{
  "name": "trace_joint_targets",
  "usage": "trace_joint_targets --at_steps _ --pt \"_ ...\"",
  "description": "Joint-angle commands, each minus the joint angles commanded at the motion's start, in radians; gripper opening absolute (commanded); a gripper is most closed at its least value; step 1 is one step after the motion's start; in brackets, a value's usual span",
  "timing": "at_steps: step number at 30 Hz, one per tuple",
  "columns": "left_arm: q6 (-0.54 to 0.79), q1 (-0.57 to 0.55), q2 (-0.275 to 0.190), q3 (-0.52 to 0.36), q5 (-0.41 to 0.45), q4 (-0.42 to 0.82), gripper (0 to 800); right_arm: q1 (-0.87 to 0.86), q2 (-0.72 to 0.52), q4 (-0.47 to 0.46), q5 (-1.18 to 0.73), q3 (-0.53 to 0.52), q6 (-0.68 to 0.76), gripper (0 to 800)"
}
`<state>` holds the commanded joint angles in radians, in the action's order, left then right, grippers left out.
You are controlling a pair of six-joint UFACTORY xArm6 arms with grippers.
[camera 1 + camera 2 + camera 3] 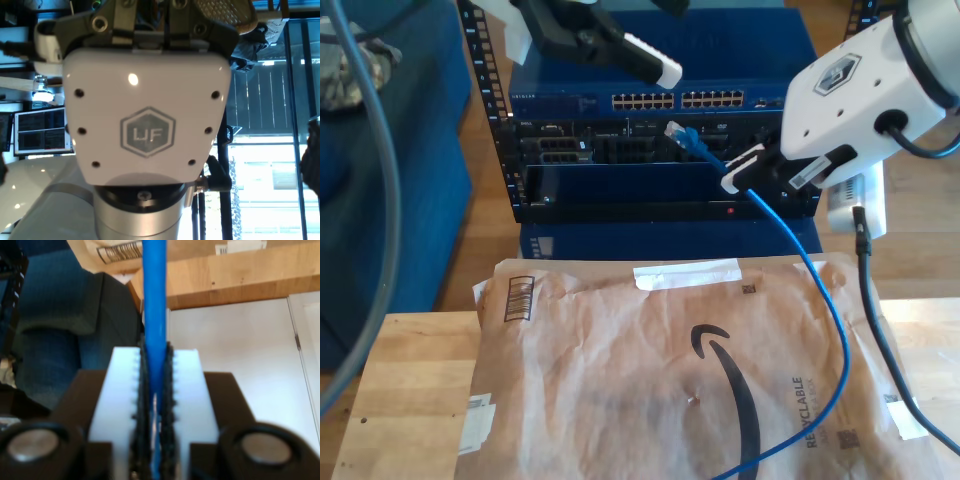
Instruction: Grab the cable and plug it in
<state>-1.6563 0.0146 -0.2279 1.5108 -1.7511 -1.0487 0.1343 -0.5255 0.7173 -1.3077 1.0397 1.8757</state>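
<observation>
Where the second wrist view shows your second gripper fingers clamping the cable, the exterior view shows its translucent blue plug at frame centre-top; first-gripper fingers are wide open.

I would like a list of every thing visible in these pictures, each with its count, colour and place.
cable: one, bright blue, from the rack front down over the envelope
plug: one, translucent blue, at the cable's tip near the rack ports
rack: one, dark blue and black, behind the table
envelope: one, brown paper, on the table
table: one, light wood
my second end effector: shut on the cable
an arm's end effector: black and white, above the rack
</observation>
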Motion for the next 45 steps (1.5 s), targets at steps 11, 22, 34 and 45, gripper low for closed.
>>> trace_joint_targets --at_steps 11,22,34,45 --pt "0.009 0.0 -0.002 0.0 -0.015 0.002 800 -0.018 -0.008 0.012 -0.037 0.043 0.0 2" --pt "0.018 0.002 -0.002 0.0 -0.021 0.002 800 -0.031 -0.009 0.018 -0.058 0.077 0.0 2" --pt "0.021 0.014 -0.002 -0.002 -0.026 0.002 799 -0.063 -0.003 0.035 -0.094 0.133 0.002 2" --pt "0.041 0.014 -0.002 0.0 -0.029 0.002 799 -0.071 -0.002 0.044 -0.13 0.157 0.021 2"
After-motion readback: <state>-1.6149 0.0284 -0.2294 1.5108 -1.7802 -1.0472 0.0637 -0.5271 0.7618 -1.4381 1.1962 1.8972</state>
